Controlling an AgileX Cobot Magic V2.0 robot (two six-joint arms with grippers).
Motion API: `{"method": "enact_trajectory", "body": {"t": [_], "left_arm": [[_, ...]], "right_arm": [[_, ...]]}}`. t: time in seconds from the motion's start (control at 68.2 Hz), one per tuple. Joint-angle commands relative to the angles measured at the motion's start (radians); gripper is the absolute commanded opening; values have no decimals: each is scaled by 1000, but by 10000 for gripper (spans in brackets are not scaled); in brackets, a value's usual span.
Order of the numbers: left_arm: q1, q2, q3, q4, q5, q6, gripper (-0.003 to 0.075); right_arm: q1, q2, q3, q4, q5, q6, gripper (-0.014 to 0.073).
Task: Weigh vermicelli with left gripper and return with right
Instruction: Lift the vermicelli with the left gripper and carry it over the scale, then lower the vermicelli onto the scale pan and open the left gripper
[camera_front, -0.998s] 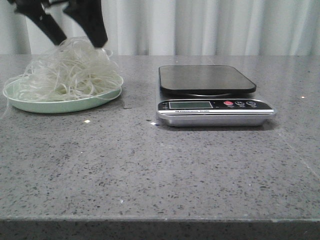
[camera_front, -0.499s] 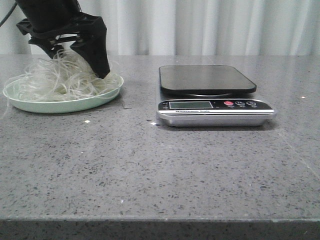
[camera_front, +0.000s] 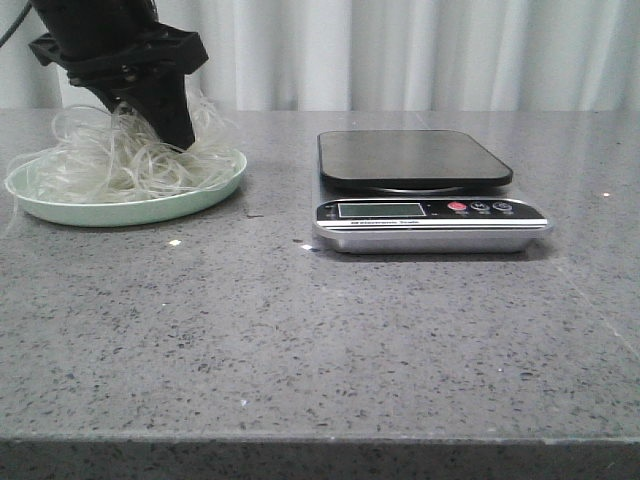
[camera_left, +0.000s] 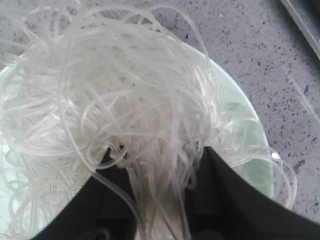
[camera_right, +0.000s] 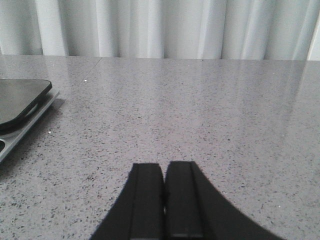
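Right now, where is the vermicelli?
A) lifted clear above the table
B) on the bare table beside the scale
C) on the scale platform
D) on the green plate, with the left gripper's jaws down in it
D: the vermicelli sits piled on the plate, the left gripper is sunk into it, and the scale carries nothing.

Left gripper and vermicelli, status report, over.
Black left gripper down in loose whitish vermicelli on pale green plate, strands between fingers. Right gripper shut, empty. Scale bare, path unobstructed.
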Motion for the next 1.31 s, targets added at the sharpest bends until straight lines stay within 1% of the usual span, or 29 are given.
{"method": "enact_trajectory", "body": {"t": [0.0, 0.191, 0.382, 0.499, 0.572, 0.807, 0.983, 1.13, 1.291], "left_arm": [[-6, -46, -63, 27, 37, -9, 139], [-6, -91, -184, 40, 85, -9, 139], [-8, -124, -342, 34, 136, -9, 139], [-37, -127, -442, 24, 149, -9, 139], [-79, -127, -495, 20, 149, -9, 139], [-249, -111, -514, 20, 51, -9, 139], [-362, -38, -514, 20, -17, -9, 139], [-405, 43, -514, 20, -66, -9, 139], [-408, 119, -514, 20, -89, -9, 139]], "right_arm": [[-8, -17, -8, -2, -74, -6, 150], [-8, -17, -8, -2, -74, -6, 150], [-8, -17, -8, -2, -74, -6, 150], [-8, -17, -8, -2, -74, -6, 150], [-8, -17, -8, -2, -74, -6, 150], [-8, -17, -8, -2, -74, -6, 150], [-8, -17, -8, -2, -74, -6, 150], [-8, -17, -8, -2, -74, -6, 150], [-8, -17, -8, -2, -74, -6, 150]]}}
